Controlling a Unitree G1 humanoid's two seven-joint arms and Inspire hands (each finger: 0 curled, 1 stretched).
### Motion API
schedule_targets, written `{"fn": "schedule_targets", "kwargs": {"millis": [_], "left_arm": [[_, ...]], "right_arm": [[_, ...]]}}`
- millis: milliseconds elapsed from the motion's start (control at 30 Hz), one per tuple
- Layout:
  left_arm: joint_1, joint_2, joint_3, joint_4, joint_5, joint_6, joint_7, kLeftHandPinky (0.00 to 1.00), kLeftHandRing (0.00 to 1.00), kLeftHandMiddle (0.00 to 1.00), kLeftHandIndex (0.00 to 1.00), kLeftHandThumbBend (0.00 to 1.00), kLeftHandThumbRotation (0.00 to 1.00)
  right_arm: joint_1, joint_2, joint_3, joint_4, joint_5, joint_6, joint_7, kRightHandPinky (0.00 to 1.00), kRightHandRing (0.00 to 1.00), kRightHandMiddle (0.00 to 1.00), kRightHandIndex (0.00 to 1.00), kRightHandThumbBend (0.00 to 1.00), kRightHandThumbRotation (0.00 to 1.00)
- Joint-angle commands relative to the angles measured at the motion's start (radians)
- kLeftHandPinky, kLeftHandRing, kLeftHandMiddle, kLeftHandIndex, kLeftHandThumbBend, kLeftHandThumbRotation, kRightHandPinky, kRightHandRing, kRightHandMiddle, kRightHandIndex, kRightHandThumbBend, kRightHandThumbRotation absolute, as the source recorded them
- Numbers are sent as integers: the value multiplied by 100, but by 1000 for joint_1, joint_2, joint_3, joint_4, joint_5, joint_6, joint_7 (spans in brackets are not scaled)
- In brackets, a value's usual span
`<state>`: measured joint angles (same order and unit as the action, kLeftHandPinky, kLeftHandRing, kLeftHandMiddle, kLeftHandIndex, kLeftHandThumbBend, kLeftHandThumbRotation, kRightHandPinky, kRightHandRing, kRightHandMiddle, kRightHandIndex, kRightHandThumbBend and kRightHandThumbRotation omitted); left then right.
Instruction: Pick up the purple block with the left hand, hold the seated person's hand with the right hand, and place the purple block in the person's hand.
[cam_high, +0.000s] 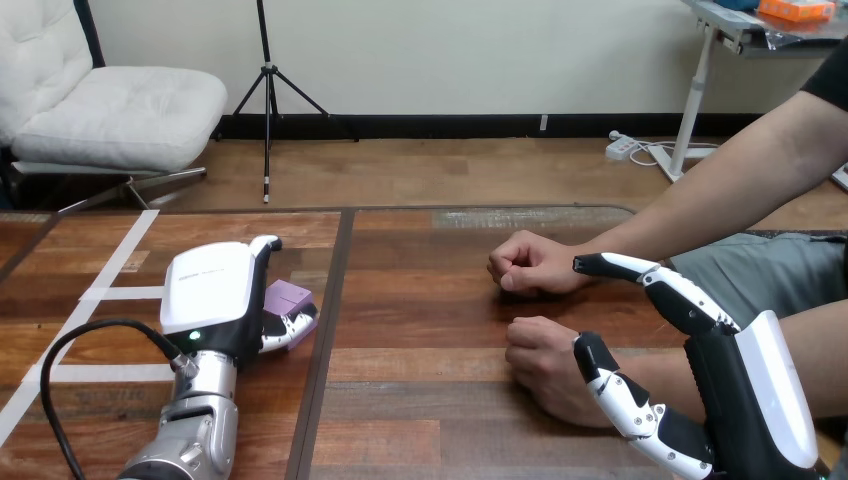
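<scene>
counter (430, 330): dark wood planks, dark seam running near-to-far left of centre | left side: white tape strips (110, 293) stuck flat | just left of seam: purple block (288, 296), left robot hand (215, 300) curled round it | right side: person's far hand (530, 264), person's near hand (540, 355), both fisted, resting apart

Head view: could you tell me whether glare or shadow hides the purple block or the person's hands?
Head view: pale sheen on the table's far edge, away from both; the purple block evenly lit, partly behind the left hand; soft shadows under the person's farther hand and nearer hand hide nothing.
</scene>
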<state>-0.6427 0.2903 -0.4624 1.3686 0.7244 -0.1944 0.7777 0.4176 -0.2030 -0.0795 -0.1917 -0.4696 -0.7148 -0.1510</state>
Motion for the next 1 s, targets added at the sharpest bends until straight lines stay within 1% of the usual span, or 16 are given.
{"fn": "schedule_targets", "kwargs": {"millis": [0,100,233,400,667,833,967], "left_arm": [[-43,-15,-4,-11,-2,19,-15,80,83,86,87,72,63],[-44,-16,-2,-12,-6,21,-21,82,85,87,89,73,66],[-44,-17,-1,-13,-9,20,-22,82,85,88,89,76,66],[-44,-18,2,-14,-16,15,-35,83,86,88,90,76,68],[-42,-18,2,-14,-15,14,-35,83,86,88,89,76,67],[-45,-21,8,-12,-23,29,-67,85,87,89,90,76,67],[-45,-23,21,-13,-36,23,-81,85,88,89,91,77,67]], "right_arm": [[-50,-5,-2,-44,1,-1,-4,80,78,77,74,39,56],[-51,-4,-1,-43,-1,-2,-6,80,78,77,74,39,56],[-51,-4,-2,-43,-4,-1,-7,80,78,76,74,39,56],[-50,-4,-2,-43,-4,-2,-8,80,78,76,74,39,56],[-50,-4,-6,-41,-15,-7,-15,80,78,76,74,39,56],[-48,-5,-7,-43,-11,-6,-12,80,78,76,74,39,56],[-44,-5,-6,-46,-7,-2,-8,80,78,76,74,39,56]]}}
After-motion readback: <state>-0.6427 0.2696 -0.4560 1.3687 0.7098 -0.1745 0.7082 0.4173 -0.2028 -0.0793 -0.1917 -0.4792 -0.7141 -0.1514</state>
